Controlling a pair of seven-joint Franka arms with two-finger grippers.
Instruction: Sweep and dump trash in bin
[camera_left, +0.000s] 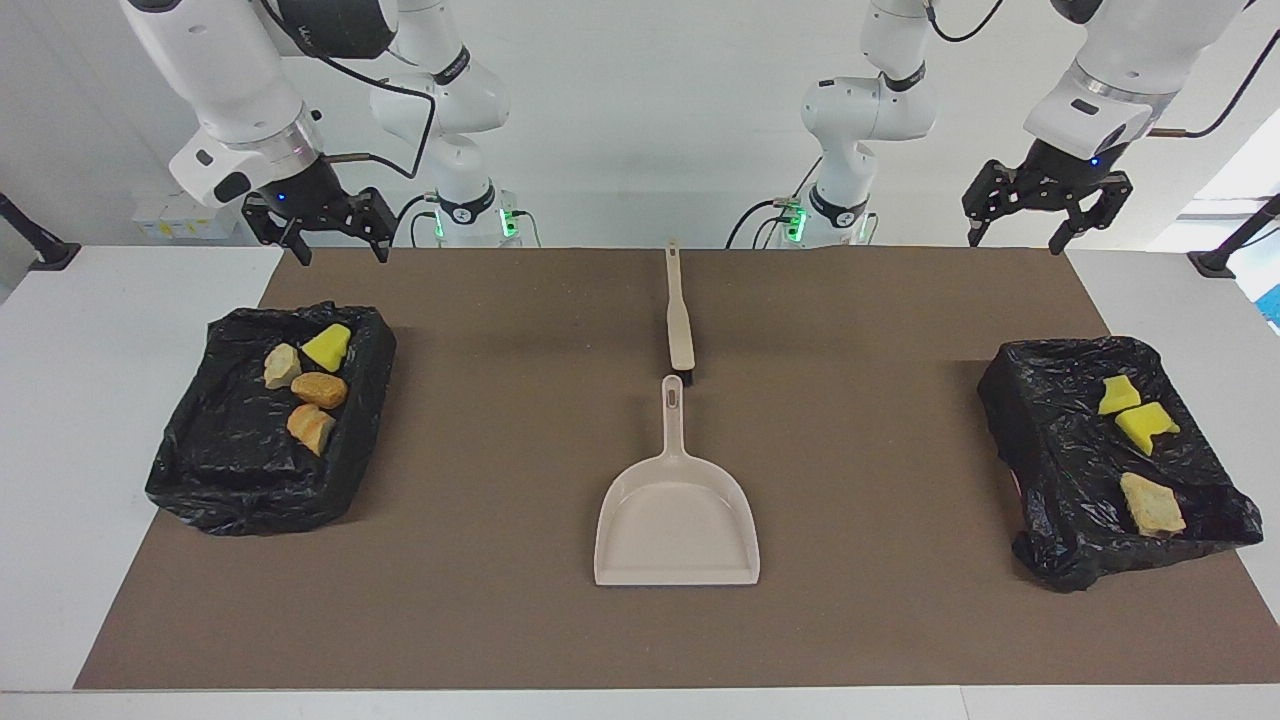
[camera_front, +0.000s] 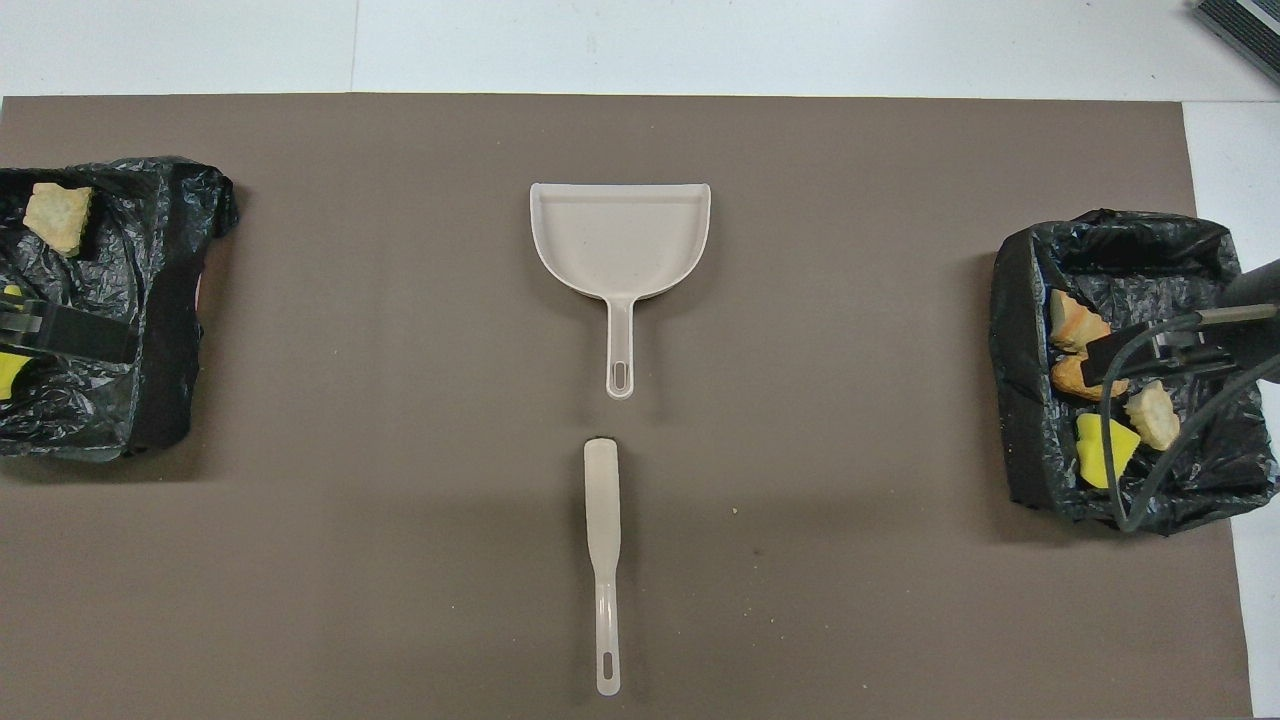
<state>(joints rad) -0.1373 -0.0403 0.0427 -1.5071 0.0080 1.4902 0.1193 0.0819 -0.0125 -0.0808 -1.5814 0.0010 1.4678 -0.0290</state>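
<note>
The trash lies in two black-bagged bins. The bin (camera_left: 240, 480) at the right arm's end holds a yellow piece (camera_left: 327, 347), a tan lump (camera_left: 281, 366) and two orange-brown lumps (camera_left: 319, 389). The bin (camera_left: 1040, 440) at the left arm's end holds two yellow pieces (camera_left: 1145, 425) and a tan lump (camera_left: 1152, 503). My right gripper (camera_left: 340, 252) hangs open and empty over its bin. My left gripper (camera_left: 1014, 240) hangs open and empty, high above the bin at its own end.
A beige dustpan (camera_left: 677, 525) lies mid-mat, mouth away from the robots. A beige brush (camera_left: 680, 320) lies in line with its handle, nearer the robots. A brown mat (camera_left: 500, 450) covers the white table. Small crumbs dot the mat near the brush.
</note>
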